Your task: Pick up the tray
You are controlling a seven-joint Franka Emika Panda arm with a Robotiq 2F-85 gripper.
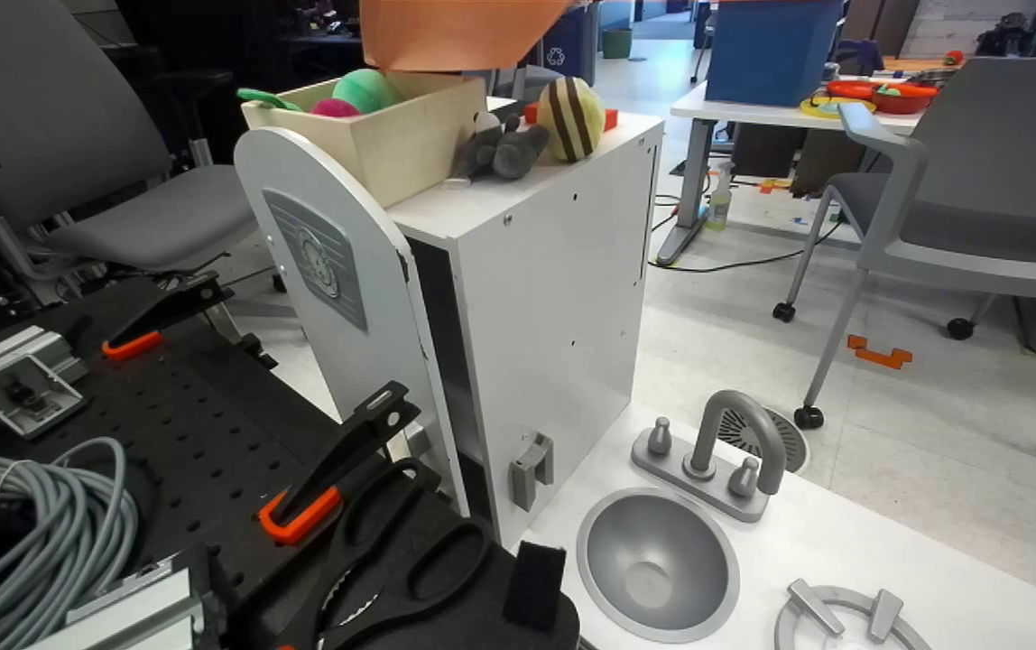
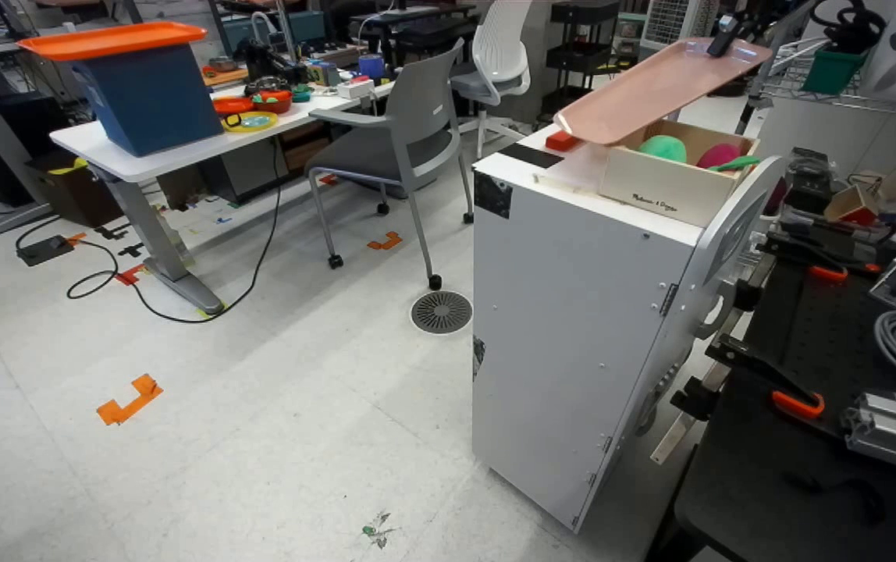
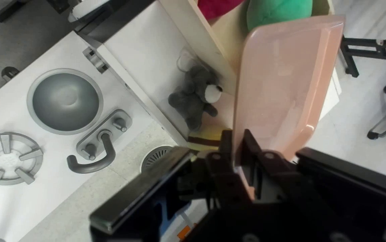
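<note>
The salmon-pink tray is tilted above the top of the white cabinet, its lower end over the wooden box. Its underside shows at the top edge in an exterior view, where the gripper is out of frame. In the wrist view the tray fills the right of the middle. My gripper has one finger on each side of the tray's rim and is shut on it. In an exterior view the dark gripper shows at the tray's raised end. Whether the lower end touches the box cannot be told.
The wooden box with plush toys stands on the cabinet. A grey plush and a striped yellow plush sit beside it. A sink with faucet adjoins the cabinet. A black bench with clamps and scissors is alongside.
</note>
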